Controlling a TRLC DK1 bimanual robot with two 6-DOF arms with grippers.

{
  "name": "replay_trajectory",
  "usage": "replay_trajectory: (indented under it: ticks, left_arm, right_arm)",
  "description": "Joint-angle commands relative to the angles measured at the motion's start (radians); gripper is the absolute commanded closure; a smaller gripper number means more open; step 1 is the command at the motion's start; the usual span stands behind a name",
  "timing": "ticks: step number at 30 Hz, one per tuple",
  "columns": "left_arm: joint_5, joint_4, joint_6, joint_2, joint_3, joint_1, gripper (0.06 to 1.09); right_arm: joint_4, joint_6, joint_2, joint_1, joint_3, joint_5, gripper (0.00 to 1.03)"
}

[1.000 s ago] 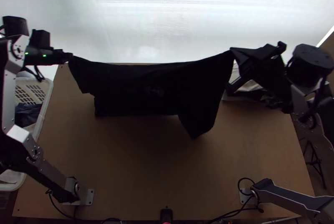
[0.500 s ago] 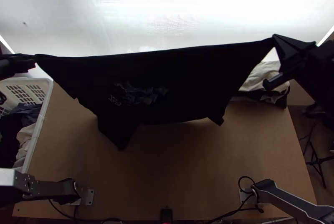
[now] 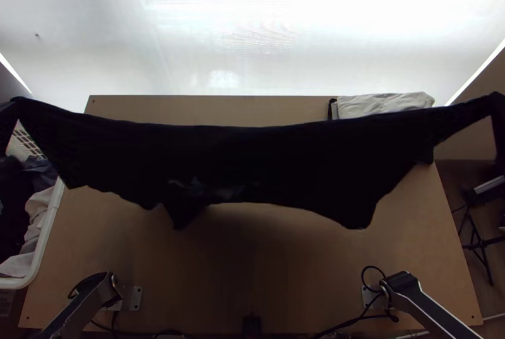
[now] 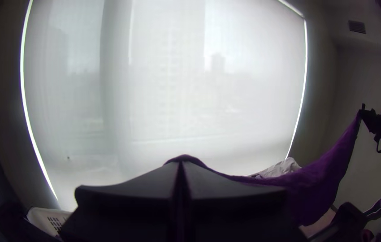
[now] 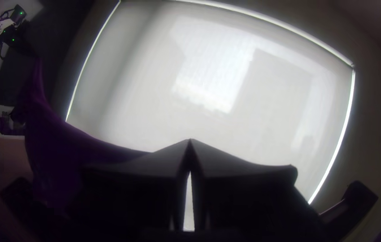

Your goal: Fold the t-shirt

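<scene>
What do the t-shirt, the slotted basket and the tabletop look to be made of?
T-shirt: soft, matte fabric, sagging in a loose curve; perhaps cotton, though the weave isn't readable.
Basket: likely moulded plastic, white and smooth, with regular slots.
Tabletop: flat brown board, wood or wood-look; solid or laminate, I can't tell.

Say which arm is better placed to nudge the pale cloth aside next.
Right, I'd judge: the pale cloth lies by the table's far right corner, on its side. The right gripper holds the shirt, though, and would first need freeing.
</scene>
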Motion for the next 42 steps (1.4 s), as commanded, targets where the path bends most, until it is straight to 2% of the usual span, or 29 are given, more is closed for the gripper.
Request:
replay_trajectory:
  ticks: [1,8,14,23,33,36,39,40,42]
  left_arm:
    - [0.007,0.183,-0.105,-0.132,-0.051,-0.002,1.05]
    - [0.004,0.461,-0.263,-0.191,-0.122,-0.006,1.05]
    - [0.002,0.539,-0.297,-0.292,-0.177,-0.013,1.05]
    - [0.024,0.43,-0.297,-0.365,-0.205,-0.114,1.05]
    - [0.032,0.183,-0.285,-0.35,-0.28,-0.233,1.05]
    - [0.032,0.134,-0.269,-0.318,-0.29,-0.249,1.05]
    - [0.032,0.119,-0.269,-0.296,-0.356,-0.254,1.05]
    - [0.033,0.12,-0.269,-0.287,-0.379,-0.254,1.05]
    - [0.033,0.134,-0.269,-0.264,-0.436,-0.251,1.05]
  right_arm:
    - [0.075,-0.021,-0.054,-0.005,0.033,-0.001,1.0]
    - [0.222,-0.029,-0.057,0.01,0.056,-0.002,1.0]
    - [0.22,0.0,-0.085,0.021,0.076,-0.028,1.0]
    - [0.045,0.095,-0.129,0.009,0.11,-0.068,1.0]
    - [-0.199,0.122,-0.174,-0.028,0.102,-0.078,1.0]
    - [-0.229,0.141,-0.177,-0.033,0.061,-0.078,1.0]
    - [-0.235,0.198,-0.175,-0.056,-0.022,-0.079,1.0]
    - [-0.235,0.24,-0.174,-0.08,-0.062,-0.105,1.0]
    - [-0.229,0.26,-0.18,-0.089,-0.165,-0.127,1.0]
